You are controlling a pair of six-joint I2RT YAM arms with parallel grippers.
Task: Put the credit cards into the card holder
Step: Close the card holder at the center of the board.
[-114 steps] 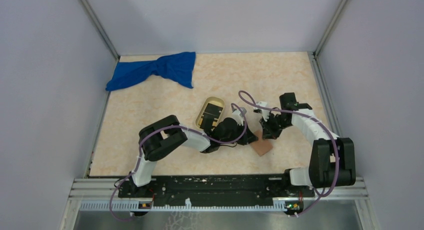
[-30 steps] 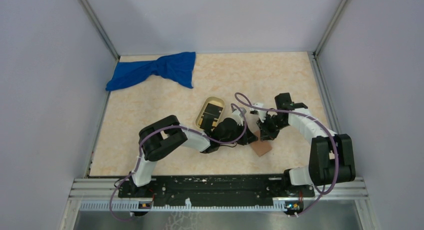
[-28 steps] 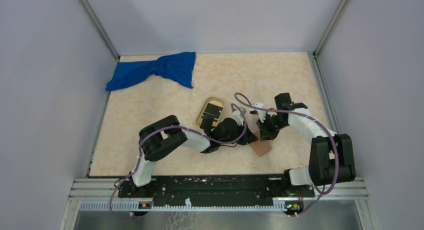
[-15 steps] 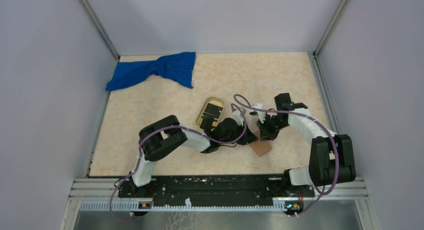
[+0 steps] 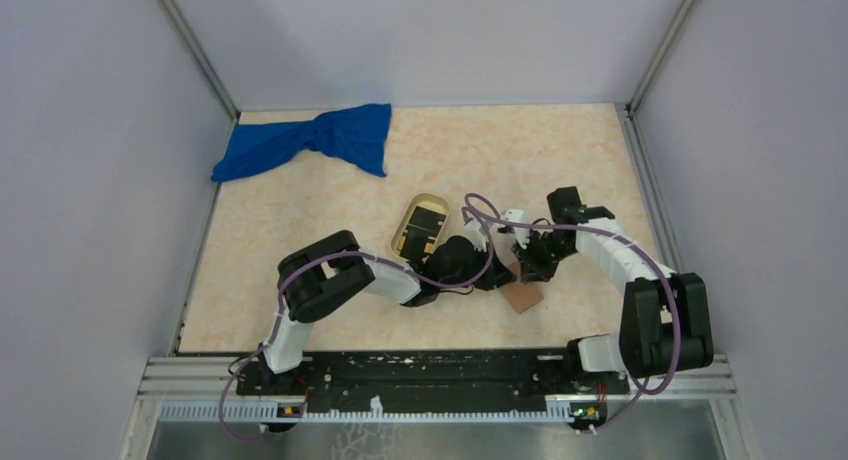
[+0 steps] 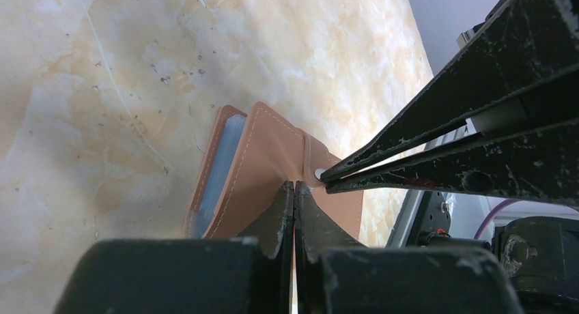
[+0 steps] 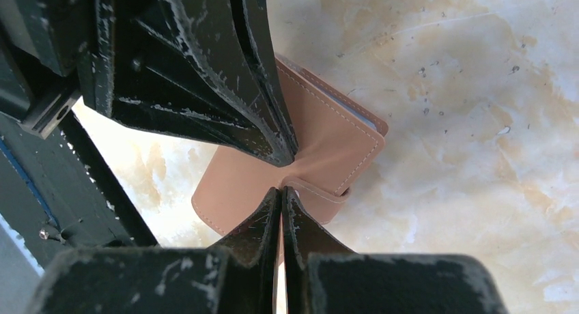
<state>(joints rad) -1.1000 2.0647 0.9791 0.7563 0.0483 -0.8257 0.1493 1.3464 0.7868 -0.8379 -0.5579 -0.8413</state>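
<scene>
Little changes in the last second: the right arm [image 5: 620,252] only shifts slightly. The left claw [image 6: 294,186] and right claw [image 7: 281,190] stay closed tight, tips meeting at the snap strap [image 7: 321,191] of the card holder [image 5: 522,293]. It lies folded on the desk [image 5: 300,210] just right of the tray [image 5: 400,242], so opening it seems stalled. A black card [image 5: 425,223] waits in the tray.

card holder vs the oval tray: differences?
Card holder is reddish-brown, rectangular, folded; tray is tan, oval, rimmed. Left claw and right claw, both shut, meet at the holder; neither is at the tray. The tray holds a dark card; no card shows in the holder. Both lie on the table.
</scene>
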